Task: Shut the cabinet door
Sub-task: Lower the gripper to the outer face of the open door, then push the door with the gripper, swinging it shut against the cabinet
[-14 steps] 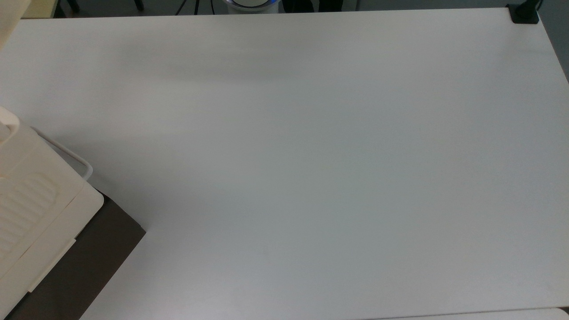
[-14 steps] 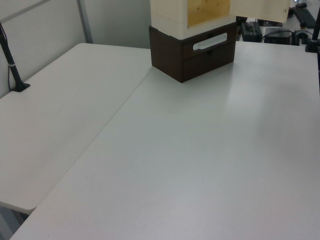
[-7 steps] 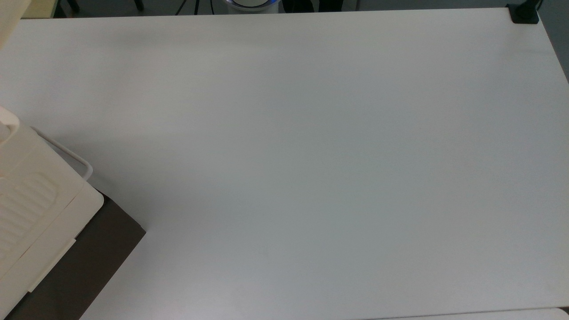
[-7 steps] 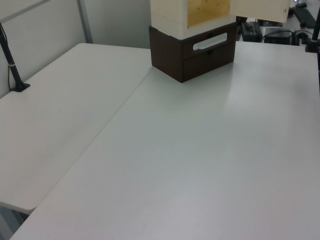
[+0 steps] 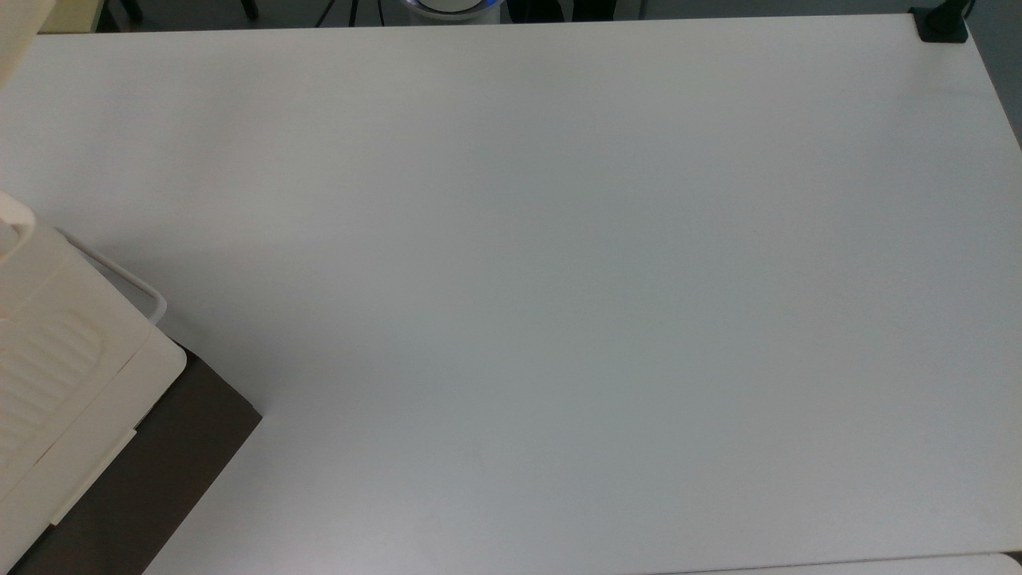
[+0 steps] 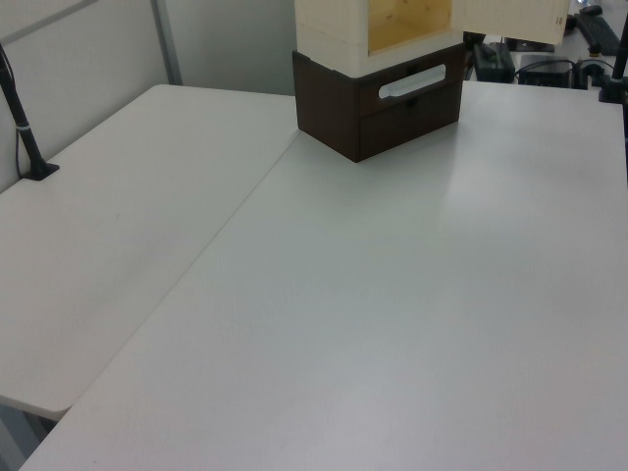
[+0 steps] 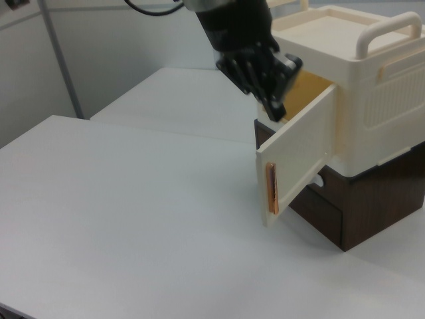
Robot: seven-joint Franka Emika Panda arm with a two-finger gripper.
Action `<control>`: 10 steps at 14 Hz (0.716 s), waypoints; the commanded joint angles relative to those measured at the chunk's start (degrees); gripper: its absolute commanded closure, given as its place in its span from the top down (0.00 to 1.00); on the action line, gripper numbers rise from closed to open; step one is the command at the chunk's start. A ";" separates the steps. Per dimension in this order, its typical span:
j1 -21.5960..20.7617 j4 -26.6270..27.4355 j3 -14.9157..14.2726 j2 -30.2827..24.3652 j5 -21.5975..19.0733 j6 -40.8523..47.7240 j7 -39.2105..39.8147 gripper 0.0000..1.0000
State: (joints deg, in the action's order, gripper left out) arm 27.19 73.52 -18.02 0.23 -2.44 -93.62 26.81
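Observation:
In the right view the cabinet door is a plain cream panel swung out about halfway from the cream cabinet, with an orange-brown strip on its free edge. My black gripper hangs just above the door's top edge, in front of the yellow wooden opening. I cannot tell whether it touches the door. The left view has the cabinet's opening at the top edge, with the door standing out to its right. In the top view the ribbed cabinet top sits at the lower left.
The cabinet stands on a dark brown drawer box with a white handle. A thin white rail juts from the cabinet. A wide white table spreads out in front. A black post stands on the left view's left.
A faint shadow across the far part of the table in the top view has faded. The door and cabinet look the same in both views.

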 commanded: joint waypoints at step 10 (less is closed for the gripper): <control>-1.70 4.87 -5.10 3.64 -9.41 -1.39 7.38 0.00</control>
State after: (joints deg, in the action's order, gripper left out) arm 26.89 76.41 -23.45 4.42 -7.82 -93.63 33.63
